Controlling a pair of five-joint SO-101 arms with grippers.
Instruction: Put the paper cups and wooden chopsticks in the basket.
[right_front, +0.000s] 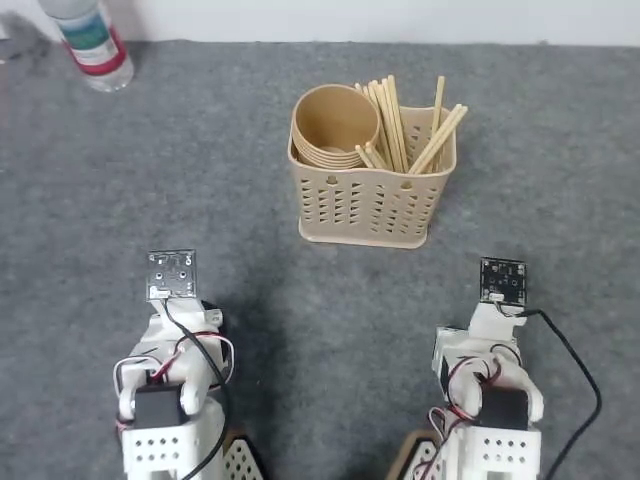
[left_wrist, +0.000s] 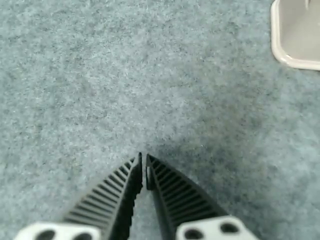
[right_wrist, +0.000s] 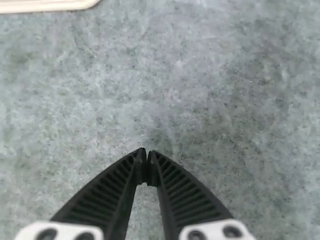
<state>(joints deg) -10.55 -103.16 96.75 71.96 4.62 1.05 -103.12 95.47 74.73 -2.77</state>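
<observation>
A beige perforated basket (right_front: 372, 205) stands on the grey felt, toward the back middle. Stacked brown paper cups (right_front: 334, 125) fill its left side and a bundle of wooden chopsticks (right_front: 405, 130) leans in its right side. My left gripper (left_wrist: 143, 161) is shut with nothing in it, hovering over bare felt at the front left; a corner of the basket (left_wrist: 296, 35) shows at the edge of its wrist view. My right gripper (right_wrist: 146, 155) is shut and empty too, over felt at the front right, with the basket's base (right_wrist: 47, 5) just showing.
A clear plastic bottle (right_front: 90, 35) with a red and green label stands at the back left edge of the felt. Both arm bodies (right_front: 170, 390) (right_front: 490, 390) sit at the front edge, wires looping around them. Open felt lies between the arms and the basket.
</observation>
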